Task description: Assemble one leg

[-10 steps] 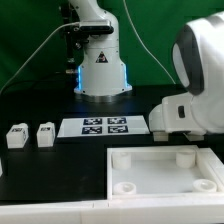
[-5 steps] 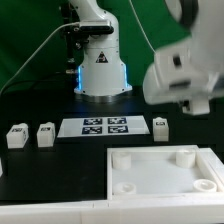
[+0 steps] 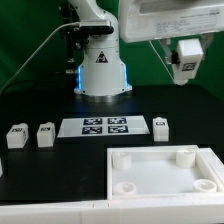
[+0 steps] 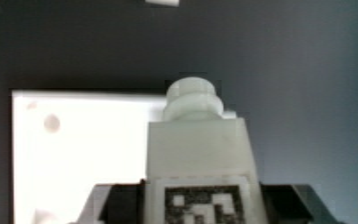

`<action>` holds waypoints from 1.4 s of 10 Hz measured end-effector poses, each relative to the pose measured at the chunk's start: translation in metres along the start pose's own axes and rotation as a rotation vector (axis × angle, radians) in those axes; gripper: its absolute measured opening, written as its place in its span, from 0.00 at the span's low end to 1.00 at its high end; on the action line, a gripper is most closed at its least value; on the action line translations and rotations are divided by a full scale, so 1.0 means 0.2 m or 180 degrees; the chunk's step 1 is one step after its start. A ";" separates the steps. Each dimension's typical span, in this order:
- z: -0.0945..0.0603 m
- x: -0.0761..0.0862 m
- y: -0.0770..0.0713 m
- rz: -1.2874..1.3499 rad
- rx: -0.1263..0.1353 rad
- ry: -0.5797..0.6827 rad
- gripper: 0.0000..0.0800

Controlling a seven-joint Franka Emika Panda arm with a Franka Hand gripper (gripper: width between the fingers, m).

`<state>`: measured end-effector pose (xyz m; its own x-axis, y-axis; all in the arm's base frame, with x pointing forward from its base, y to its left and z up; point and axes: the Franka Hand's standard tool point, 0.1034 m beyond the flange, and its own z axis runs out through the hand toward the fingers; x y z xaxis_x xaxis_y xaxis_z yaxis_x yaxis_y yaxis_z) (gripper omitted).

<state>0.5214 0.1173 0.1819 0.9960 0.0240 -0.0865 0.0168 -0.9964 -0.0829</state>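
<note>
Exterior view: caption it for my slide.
Gripper holds a small chunky white plastic leg aloft; three matching legs, the marker board and a wide white square plate lie on the table.

Held leg (image 4: 197, 150), a small chunky white plastic post: smooth moulded surface, matt to faintly satin, rounded peg at one end, of the same plastic. Its square black-and-white tag looks like flat printed paper, no shine. Dark fingers (image 4: 115, 204) beside it: matt, material too blurred to tell. Three loose legs (image 3: 16, 136), (image 3: 45, 134), (image 3: 160, 125): same white plastic w/ same printed tags. Wide white square plate (image 3: 150, 172): smooth plastic, slight sheen on raised rim. Marker board (image 3: 105, 126): thin, flat, white, matt, tags printed on. Black counter (image 3: 40, 170): matt, even. Green backdrop (image 3: 30, 40): cloth, matt. White robot base shell (image 3: 100, 68): glossy plastic, bright highlights.
</note>
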 end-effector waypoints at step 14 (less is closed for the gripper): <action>0.10 0.43 0.03 -0.0400 -0.0031 0.1871 0.36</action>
<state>0.6063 0.1144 0.1546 0.8681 0.0955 0.4872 0.1357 -0.9896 -0.0477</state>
